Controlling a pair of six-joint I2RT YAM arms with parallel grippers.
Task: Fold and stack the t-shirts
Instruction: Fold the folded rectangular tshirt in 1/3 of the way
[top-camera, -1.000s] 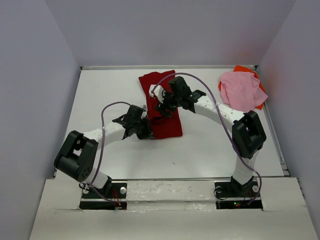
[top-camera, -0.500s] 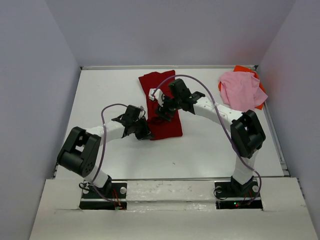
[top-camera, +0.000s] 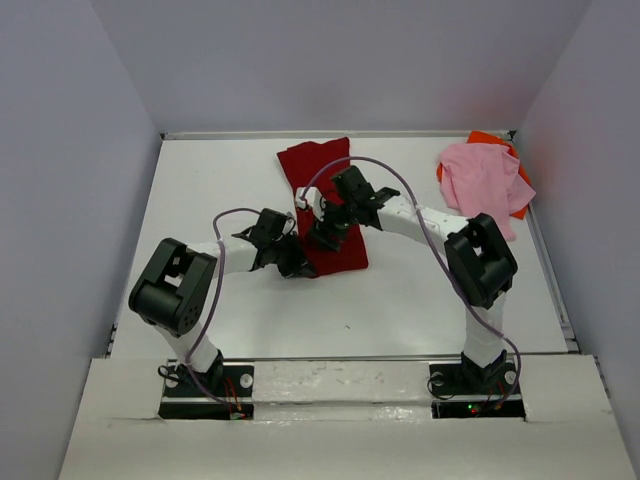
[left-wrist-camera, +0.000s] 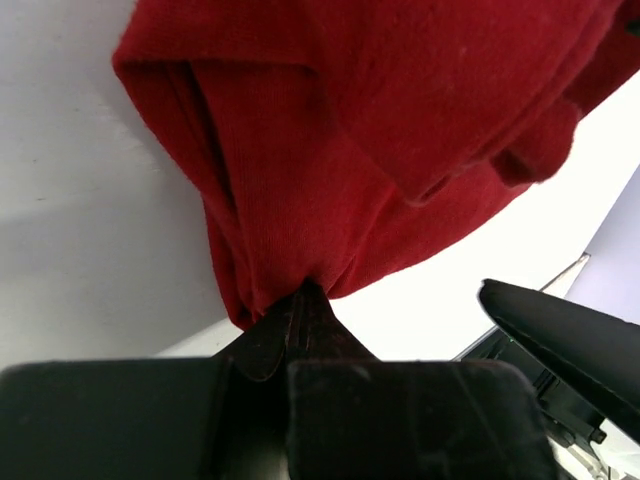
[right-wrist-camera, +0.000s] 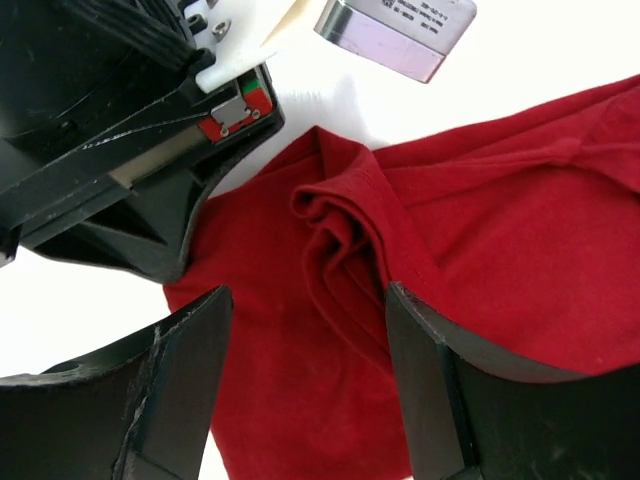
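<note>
The dark red t-shirt (top-camera: 312, 160) lies partly folded at the table's back middle. My left gripper (top-camera: 293, 264) is shut on its near left edge; in the left wrist view the gripper (left-wrist-camera: 305, 297) pinches a bunched fold of the red cloth (left-wrist-camera: 380, 150). My right gripper (top-camera: 319, 232) hovers open just over the same shirt. In the right wrist view the gripper (right-wrist-camera: 305, 335) straddles a ridge of red cloth (right-wrist-camera: 480, 230) without gripping it. A light pink t-shirt (top-camera: 480, 180) lies crumpled at the back right on top of a bright orange one (top-camera: 488, 138).
The white table (top-camera: 220, 190) is walled on three sides, with a raised rim (top-camera: 553, 270) along its right edge. Both arms cross over the table's middle, their cables looping above. The left gripper's body (right-wrist-camera: 130, 170) sits close beside the right fingers.
The left arm's elbow has swung right and its gripper has crept slightly right with the shirt's edge. The right gripper has come down and toward the table's front, closer to the left gripper.
</note>
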